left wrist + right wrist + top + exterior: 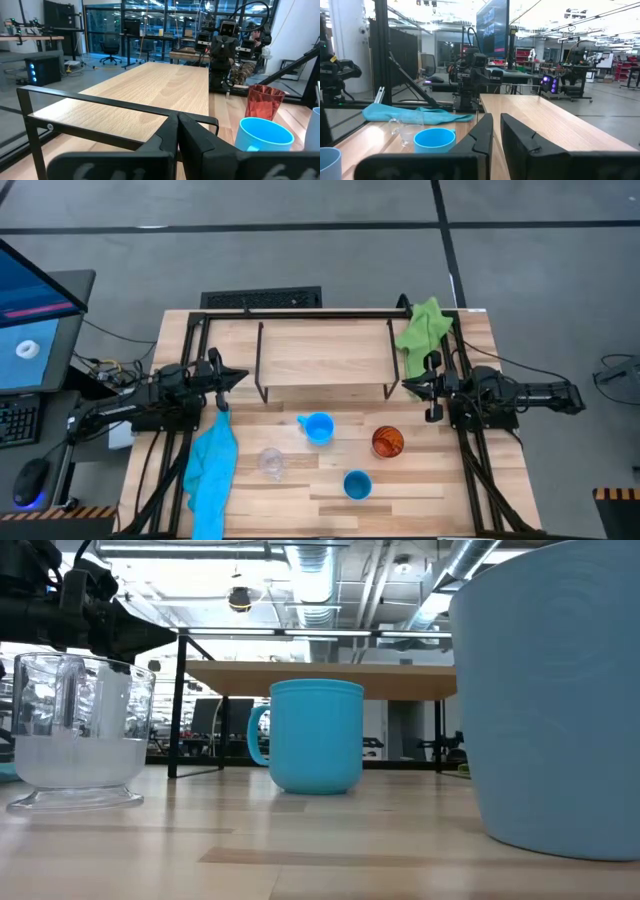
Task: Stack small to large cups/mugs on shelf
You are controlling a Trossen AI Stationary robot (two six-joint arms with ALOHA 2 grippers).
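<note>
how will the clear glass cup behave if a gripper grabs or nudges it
The clear glass cup looks thick-walled with a flared foot, so probably heavy for its size and fairly steady when nudged. Its smooth walls look slippery, so jaws may slide. If it is glass, it could chip in a fall on the table.

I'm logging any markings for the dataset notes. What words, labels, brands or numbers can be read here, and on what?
None can be read.
The light-blue mug, blue cup, orange cup and clear glass cup show no print.
The monitor beside the table shows graphics, but any text is too small to read.
</note>
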